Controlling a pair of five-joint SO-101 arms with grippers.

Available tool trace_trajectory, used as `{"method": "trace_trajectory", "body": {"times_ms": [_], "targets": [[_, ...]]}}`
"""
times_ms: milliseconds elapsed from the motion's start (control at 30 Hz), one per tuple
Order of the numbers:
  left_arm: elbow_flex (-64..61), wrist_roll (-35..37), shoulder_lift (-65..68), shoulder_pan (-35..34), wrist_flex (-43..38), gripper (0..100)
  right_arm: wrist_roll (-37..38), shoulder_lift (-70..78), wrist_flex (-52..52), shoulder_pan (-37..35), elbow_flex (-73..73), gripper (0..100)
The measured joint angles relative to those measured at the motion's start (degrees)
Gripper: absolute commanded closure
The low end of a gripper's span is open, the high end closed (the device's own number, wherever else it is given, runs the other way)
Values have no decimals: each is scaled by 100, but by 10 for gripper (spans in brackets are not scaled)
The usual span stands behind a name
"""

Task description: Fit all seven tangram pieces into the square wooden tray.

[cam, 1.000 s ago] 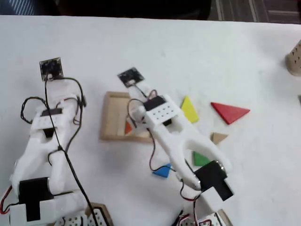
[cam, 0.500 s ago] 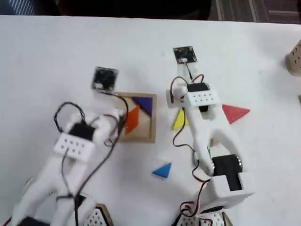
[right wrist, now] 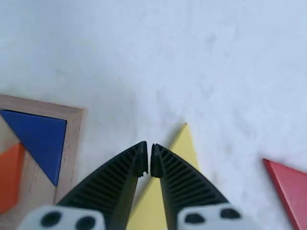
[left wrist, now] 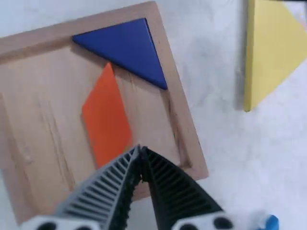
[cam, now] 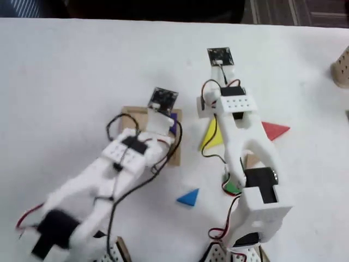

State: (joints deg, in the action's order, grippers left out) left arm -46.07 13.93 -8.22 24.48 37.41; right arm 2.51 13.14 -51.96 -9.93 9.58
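Observation:
The square wooden tray (left wrist: 182, 124) holds a dark blue triangle (left wrist: 127, 48) in one corner and an orange parallelogram (left wrist: 105, 122) touching it. My left gripper (left wrist: 140, 155) is shut with nothing in it, hovering over the orange piece near the tray's rim. My right gripper (right wrist: 147, 153) is also shut and holds nothing, just over the tip of the yellow triangle (right wrist: 186, 143), which lies on the table right of the tray (cam: 175, 155). On the table lie a red triangle (cam: 274, 130), a small blue triangle (cam: 188, 197), a green piece (cam: 233, 187) and a tan piece (cam: 252, 160).
The left arm (cam: 122, 158) covers most of the tray in the high view, and the right arm (cam: 240, 136) crosses the loose pieces. A perforated wooden cone (cam: 342, 68) stands at the table's right edge. Open white table stretches behind both arms.
The right arm left the tray and swung right to the yellow triangle. The left arm swung in from the far left and now sits over the tray.

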Motion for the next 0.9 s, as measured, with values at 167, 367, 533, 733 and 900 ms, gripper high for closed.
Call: {"method": "trace_trajectory", "body": {"times_ms": [167, 367, 533, 733, 900], "targets": [[993, 18, 1090, -334, 695, 978, 0, 44, 0, 0, -9, 981], [1407, 18, 1363, -800, 1029, 977, 0, 114, 0, 0, -9, 981], [1424, 18, 1363, -1275, 1037, 977, 0, 114, 0, 0, -9, 981], [1424, 26, 1371, -1829, 976, 977, 0, 114, 0, 0, -9, 981], [1407, 35, 1301, -2101, 923, 978, 0, 114, 0, 0, -9, 981]]}}
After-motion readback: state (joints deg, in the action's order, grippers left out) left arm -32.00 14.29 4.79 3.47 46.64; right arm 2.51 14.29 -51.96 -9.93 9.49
